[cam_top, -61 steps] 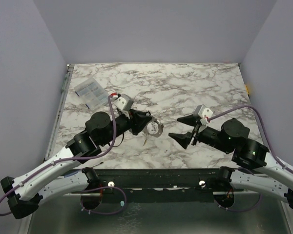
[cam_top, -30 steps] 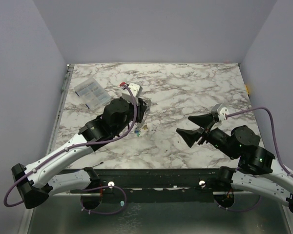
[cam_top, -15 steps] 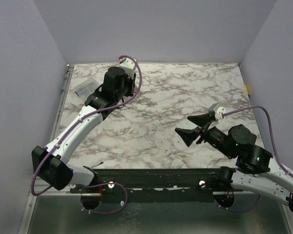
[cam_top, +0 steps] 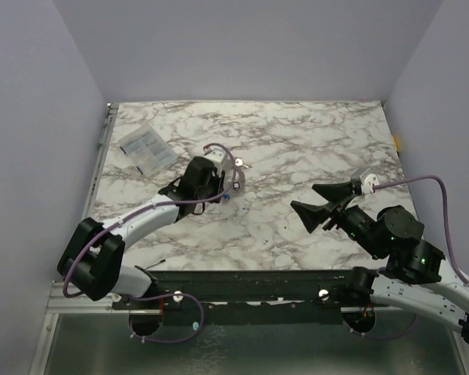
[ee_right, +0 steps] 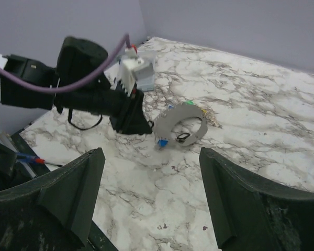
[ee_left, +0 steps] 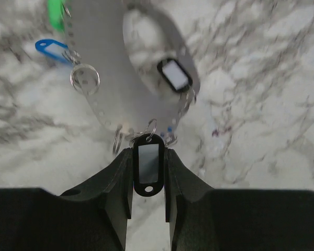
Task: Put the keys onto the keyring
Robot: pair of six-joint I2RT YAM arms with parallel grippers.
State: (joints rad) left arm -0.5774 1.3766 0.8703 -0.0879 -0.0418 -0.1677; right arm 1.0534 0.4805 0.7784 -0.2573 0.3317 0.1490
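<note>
Bench (cam_top: 297,141), top view, left to right.

1. Packet (cam_top: 146,148): lies flat at the 10 o'clock part of the bench, well apart from both arms.

2. Left end effector (cam_top: 225,186): reaches in from 8 o'clock to just left of bench centre. In the wrist view its fingers are pressed onto a black tag (ee_left: 148,163), one on each narrow edge, and the tag stands upright between them.

3. Keyring (ee_left: 107,83): a grey perforated crescent, hanging off the pinched tag at the tag's 12 o'clock. In the right wrist view it is tilted on edge beside the left fingertips. Whether its lower edge touches the bench cannot be told.

4. Items on the keyring, left wrist view:
   - green key (ee_left: 55,13) at 11 o'clock, blurred
   - blue key (ee_left: 51,49) at 10 o'clock
   - split ring (ee_left: 72,79) just beside the blue key
   - second black tag (ee_left: 174,75) inside the crescent, toward 2 o'clock

5. Right end effector (cam_top: 303,197): at the 4 o'clock part of the bench, fingers spread wide, nothing between them. It points toward 9 o'clock and is well apart from the keyring.
</note>
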